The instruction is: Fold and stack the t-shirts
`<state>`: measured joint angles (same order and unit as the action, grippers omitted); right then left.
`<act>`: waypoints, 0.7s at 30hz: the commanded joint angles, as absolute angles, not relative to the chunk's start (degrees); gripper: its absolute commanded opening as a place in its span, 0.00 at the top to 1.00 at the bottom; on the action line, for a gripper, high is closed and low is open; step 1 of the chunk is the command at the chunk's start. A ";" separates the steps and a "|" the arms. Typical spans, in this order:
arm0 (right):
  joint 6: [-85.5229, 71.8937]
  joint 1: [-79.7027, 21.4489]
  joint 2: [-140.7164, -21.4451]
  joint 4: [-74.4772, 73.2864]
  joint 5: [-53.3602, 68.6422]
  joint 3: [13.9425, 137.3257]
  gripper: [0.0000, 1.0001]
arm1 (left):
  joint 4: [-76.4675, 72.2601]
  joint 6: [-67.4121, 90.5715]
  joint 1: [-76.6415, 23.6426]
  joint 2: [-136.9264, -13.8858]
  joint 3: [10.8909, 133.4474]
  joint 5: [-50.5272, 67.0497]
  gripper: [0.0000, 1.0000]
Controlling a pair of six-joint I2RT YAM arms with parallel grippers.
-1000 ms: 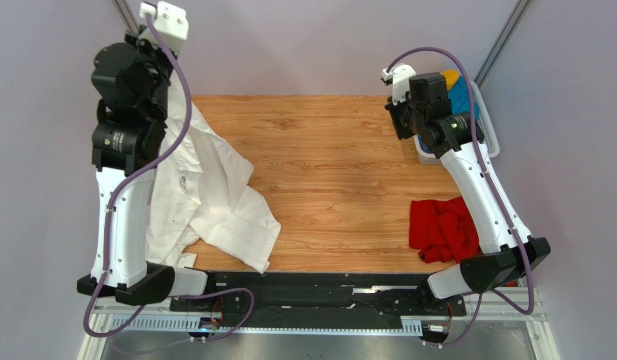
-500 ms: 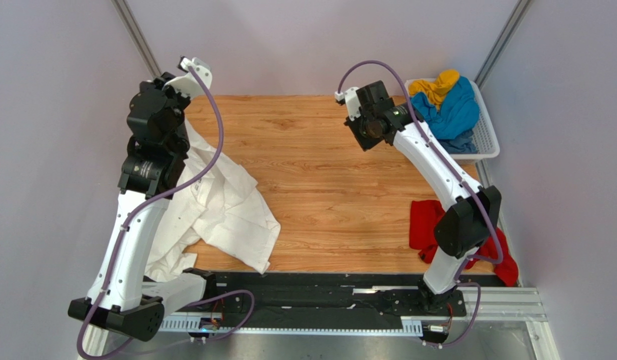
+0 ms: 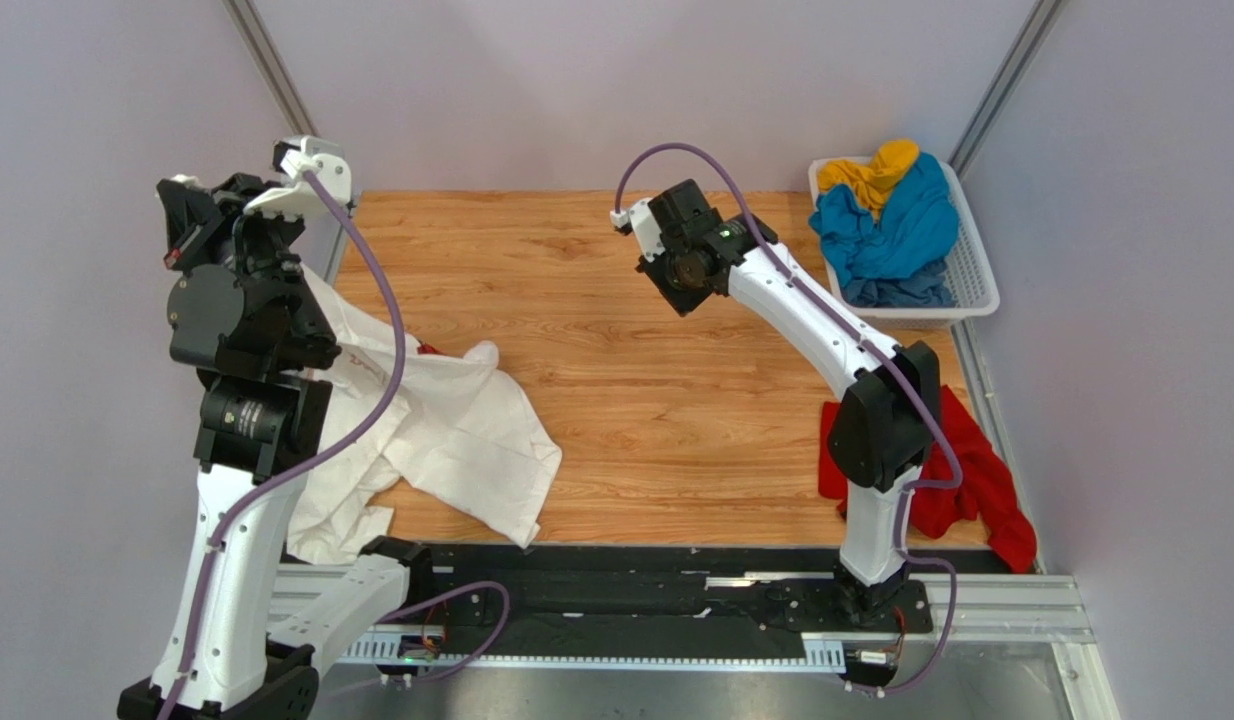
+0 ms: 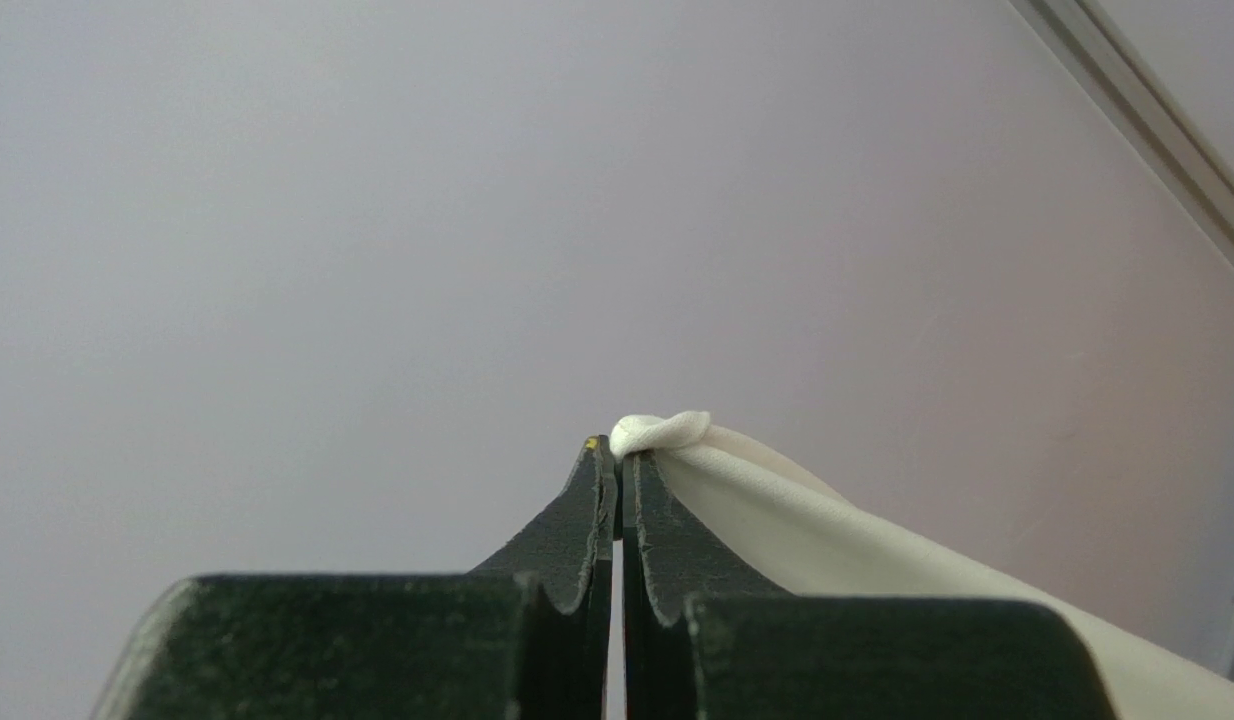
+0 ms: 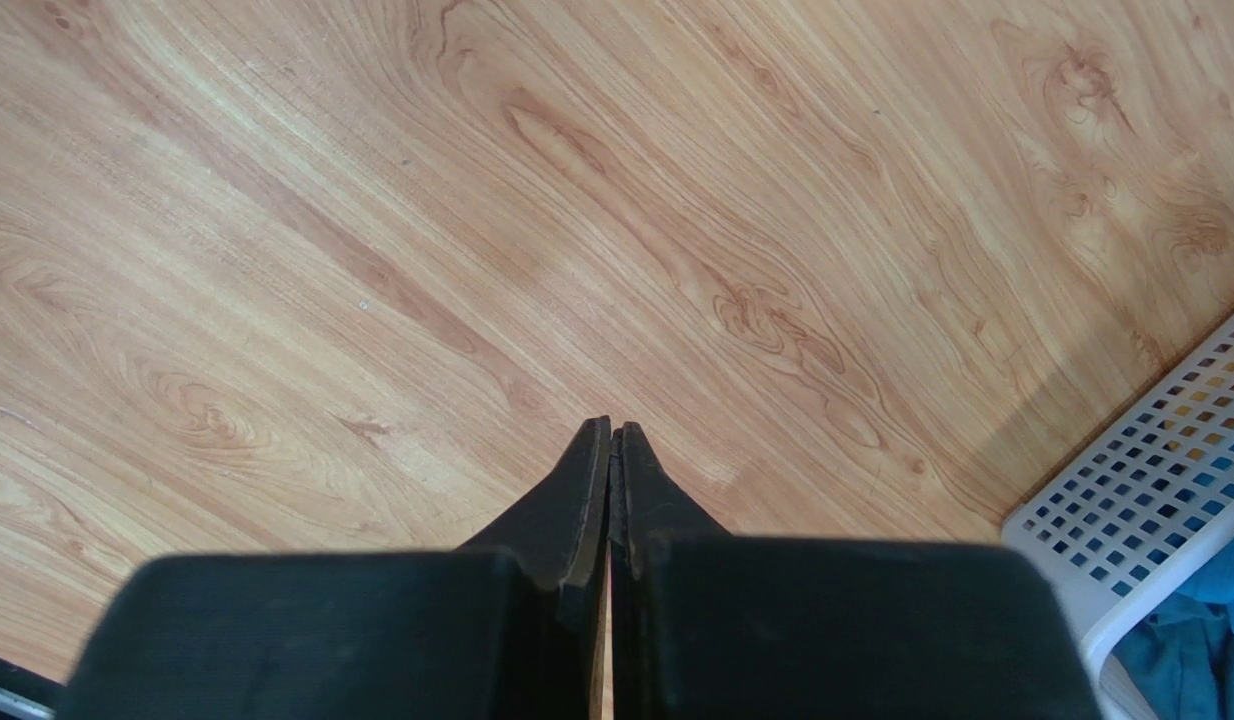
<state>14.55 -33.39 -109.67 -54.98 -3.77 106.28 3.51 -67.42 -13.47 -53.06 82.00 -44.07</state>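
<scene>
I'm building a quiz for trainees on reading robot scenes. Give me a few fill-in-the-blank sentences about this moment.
1. The left gripper pinches the white shirt, so it is ___.
2. The right gripper, shut, holds ___ above the table.
3. The blue shirt and yellow shirt lie in the ___.
4. The red shirt lies at the table's ___ side.
Missing: shut; nothing; basket; right.
</scene>
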 commanded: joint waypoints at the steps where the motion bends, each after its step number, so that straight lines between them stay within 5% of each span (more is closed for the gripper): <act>1: 13.71 -33.31 -108.72 -52.56 -1.94 109.34 1.00 | -2.43 -73.02 -13.18 -52.47 76.83 -45.09 1.00; 7: 14.68 -35.07 -108.81 -54.14 -2.37 111.18 1.00 | -10.72 -77.97 -12.48 -54.05 75.40 -45.53 1.00; 13: 13.98 -35.77 -109.25 -54.75 -2.99 111.53 1.00 | 17.02 -57.53 -12.57 -63.09 92.24 -40.70 1.00; 21: 14.15 -41.65 -108.46 -59.06 4.05 107.32 0.99 | 16.19 -56.77 -12.57 -75.74 98.26 -39.46 1.00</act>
